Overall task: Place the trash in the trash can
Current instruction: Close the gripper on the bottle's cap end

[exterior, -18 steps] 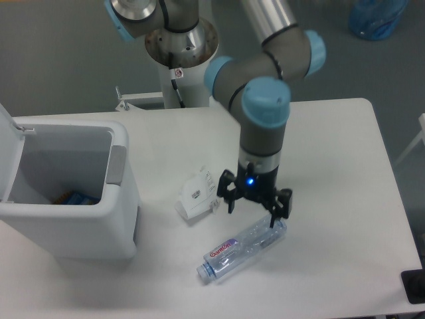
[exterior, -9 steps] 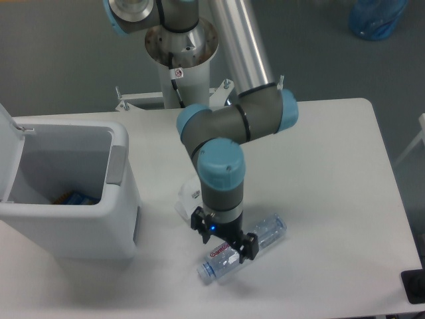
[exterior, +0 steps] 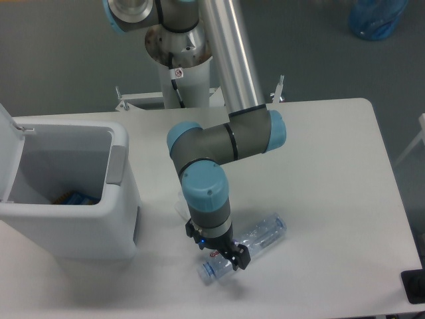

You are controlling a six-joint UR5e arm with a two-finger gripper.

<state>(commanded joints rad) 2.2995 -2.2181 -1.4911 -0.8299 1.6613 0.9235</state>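
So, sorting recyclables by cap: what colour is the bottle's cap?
Blue. The bottle lies on the table, its cap showing in the fixed camera view, beside the gripper.

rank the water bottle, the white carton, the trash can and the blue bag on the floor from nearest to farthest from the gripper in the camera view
1. water bottle, right under the gripper, near the table's front edge.
2. white carton, just behind the gripper, mostly hidden by the arm.
3. trash can, at the table's left side, lid open.
4. blue bag, on the floor at the top right, beyond the table.
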